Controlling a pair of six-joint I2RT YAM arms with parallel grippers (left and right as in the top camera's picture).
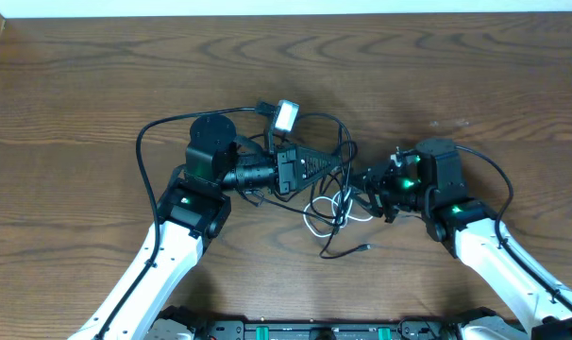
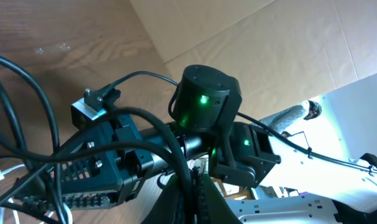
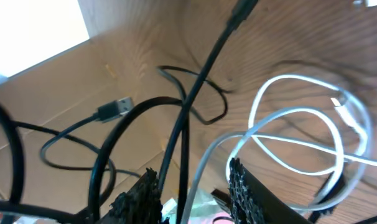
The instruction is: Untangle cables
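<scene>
The cables (image 1: 335, 194) hang in a tangle above the table's middle, between my two grippers. They are several thin black cords and a looped white one (image 1: 316, 215). My left gripper (image 1: 333, 168) points right and is shut on a black cable (image 2: 178, 163), which runs up out of its closed jaws (image 2: 191, 200). My right gripper (image 1: 366, 179) faces it from the right. Its fingers (image 3: 244, 186) stand apart, with a black cable (image 3: 195, 93) and the white cable (image 3: 300, 112) passing between them; its midpoint (image 3: 191, 193) is in that gap. A USB plug (image 3: 116, 107) hangs further off.
A loose black cable end (image 1: 364, 247) hangs above the wooden table (image 1: 78, 85) in front of the tangle. A thicker black cord (image 1: 154, 127) loops out from the left arm. The two grippers are close together, almost tip to tip.
</scene>
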